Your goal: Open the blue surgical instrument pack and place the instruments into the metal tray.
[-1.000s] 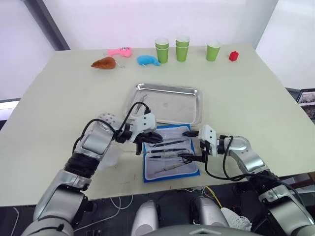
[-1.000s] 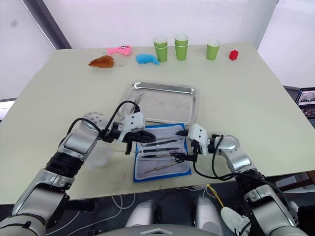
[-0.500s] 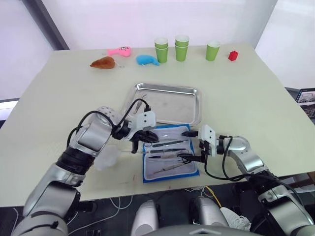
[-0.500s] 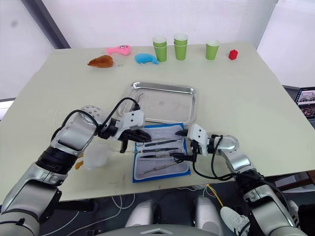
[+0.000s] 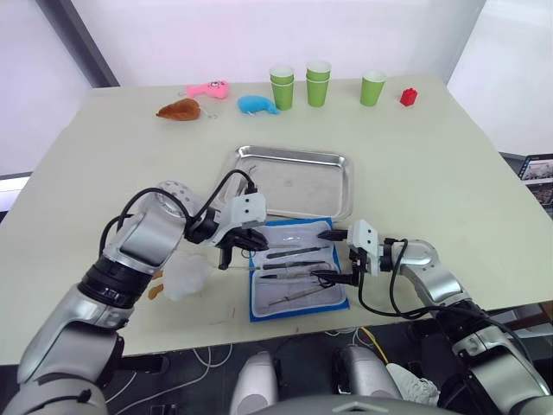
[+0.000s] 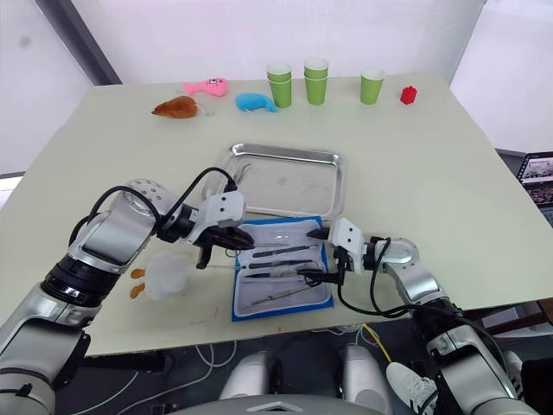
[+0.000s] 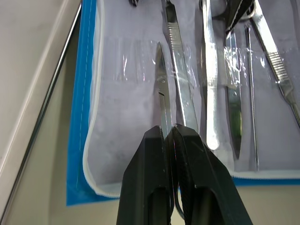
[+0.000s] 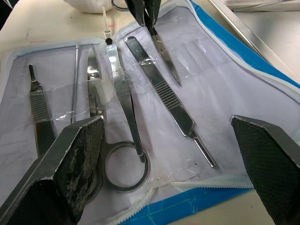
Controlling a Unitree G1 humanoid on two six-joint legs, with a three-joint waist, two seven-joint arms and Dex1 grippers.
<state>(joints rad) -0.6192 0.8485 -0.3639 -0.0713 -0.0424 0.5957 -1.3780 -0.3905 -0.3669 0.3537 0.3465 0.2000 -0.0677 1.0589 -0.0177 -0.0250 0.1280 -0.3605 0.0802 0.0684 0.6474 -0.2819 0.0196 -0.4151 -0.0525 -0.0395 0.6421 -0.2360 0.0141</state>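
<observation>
The left gripper (image 7: 169, 133) is pinching a thin pointed instrument (image 7: 161, 89) between its closed fingers, over the left end of the blue surgical instrument pack (image 5: 298, 274). The pack is lying open on the table (image 5: 432, 164) just in front of the metal tray (image 5: 298, 182), with the other instruments (image 8: 124, 93) lined up on its pale lining. The right gripper (image 8: 173, 154) is hovering over the pack's right end with its fingers spread wide apart, gripping nothing.
</observation>
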